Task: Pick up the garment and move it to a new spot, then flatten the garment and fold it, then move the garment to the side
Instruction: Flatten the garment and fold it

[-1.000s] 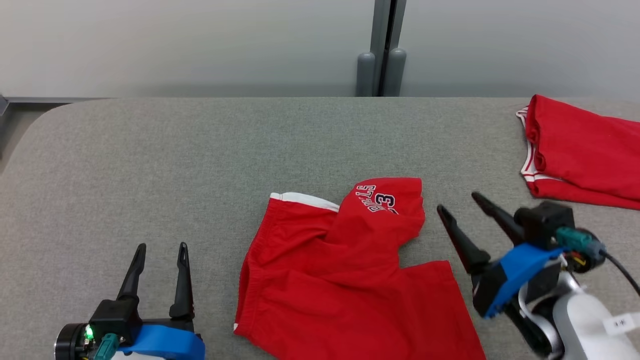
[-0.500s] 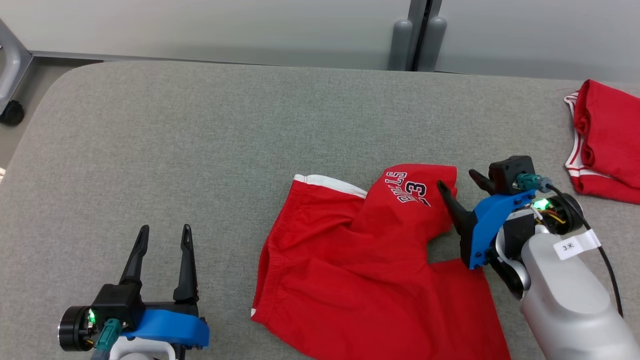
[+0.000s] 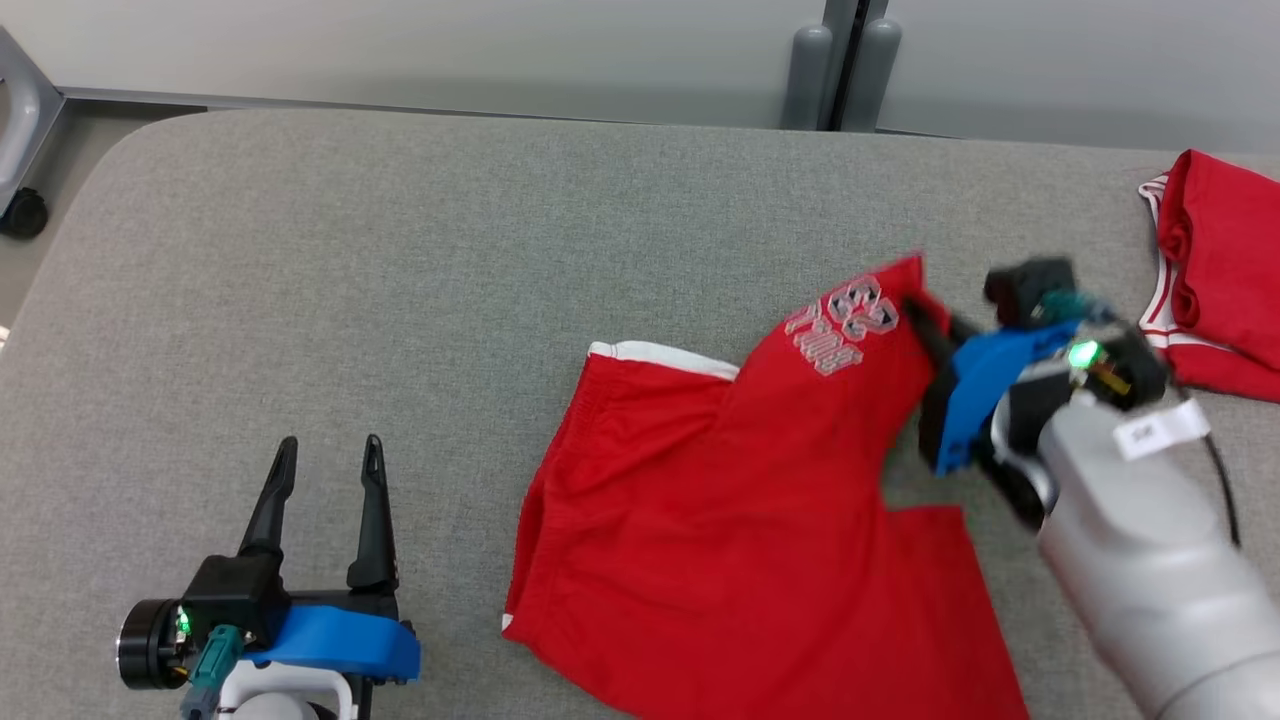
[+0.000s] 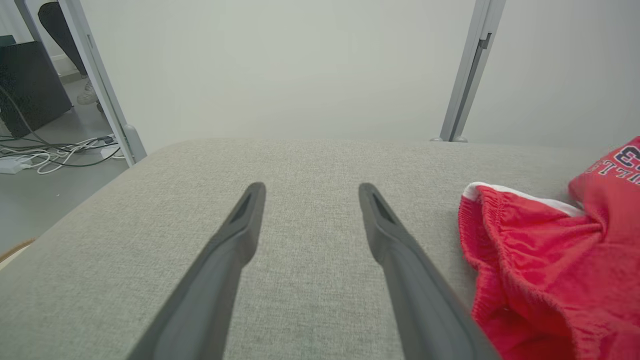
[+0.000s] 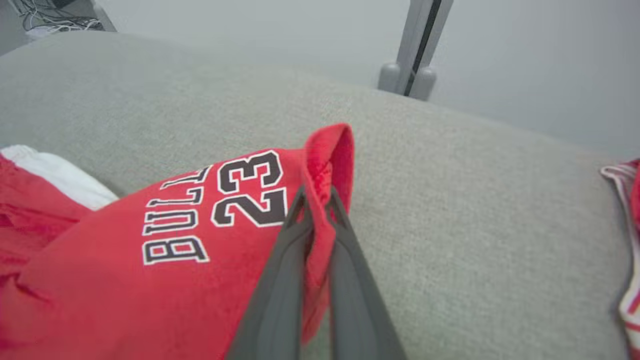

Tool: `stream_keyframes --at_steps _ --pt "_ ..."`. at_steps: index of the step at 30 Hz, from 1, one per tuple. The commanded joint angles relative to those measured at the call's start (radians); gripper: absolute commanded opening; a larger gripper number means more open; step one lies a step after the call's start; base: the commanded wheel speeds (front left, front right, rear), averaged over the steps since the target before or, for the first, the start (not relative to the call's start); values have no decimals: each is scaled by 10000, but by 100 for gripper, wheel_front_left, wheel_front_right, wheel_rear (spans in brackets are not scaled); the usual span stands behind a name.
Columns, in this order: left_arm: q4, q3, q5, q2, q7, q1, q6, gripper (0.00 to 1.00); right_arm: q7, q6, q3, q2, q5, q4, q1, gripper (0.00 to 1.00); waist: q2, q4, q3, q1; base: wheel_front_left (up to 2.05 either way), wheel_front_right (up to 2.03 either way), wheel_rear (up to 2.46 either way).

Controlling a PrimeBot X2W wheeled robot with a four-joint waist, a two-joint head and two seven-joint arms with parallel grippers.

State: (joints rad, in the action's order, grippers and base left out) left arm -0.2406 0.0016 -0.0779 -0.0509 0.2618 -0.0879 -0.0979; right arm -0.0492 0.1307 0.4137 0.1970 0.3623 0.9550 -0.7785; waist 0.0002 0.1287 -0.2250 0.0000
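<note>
Red basketball shorts (image 3: 720,520) lie crumpled centre-right on a grey padded table (image 3: 400,250). The head view is blurred around the right gripper (image 5: 316,197); the right wrist view shows it pinched tight on a raised leg hem, beside print reading "BULL" and "23". The left gripper (image 3: 325,455), fingers spread apart, is left of the shorts. Another red garment (image 3: 1225,270) lies far right.
</note>
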Motion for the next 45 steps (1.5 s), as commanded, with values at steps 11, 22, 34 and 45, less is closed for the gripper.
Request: stream_keyframes --at_steps 11,22,34,45 --pt "-51 -384 -143 11 42 -402 23 100 -1129 1 -1076 111 274 2148 -2531 0 -2 403 -301 0 0 0 0" --pt "-163 -314 -75 7 42 -173 65 100 -2085 1 -928 -47 -47 2629 -2130 100 -2 125 26 0 0 0 0" --pt "40 348 253 -19 42 638 -28 100 -2169 1 -2349 612 -164 -2952 2459 100 -2 -731 889 0 0 0 0" --pt "31 501 414 -27 42 1038 -127 100 -2168 3 -3718 -615 -754 -6168 6326 100 -2 -1110 1371 0 0 0 0"
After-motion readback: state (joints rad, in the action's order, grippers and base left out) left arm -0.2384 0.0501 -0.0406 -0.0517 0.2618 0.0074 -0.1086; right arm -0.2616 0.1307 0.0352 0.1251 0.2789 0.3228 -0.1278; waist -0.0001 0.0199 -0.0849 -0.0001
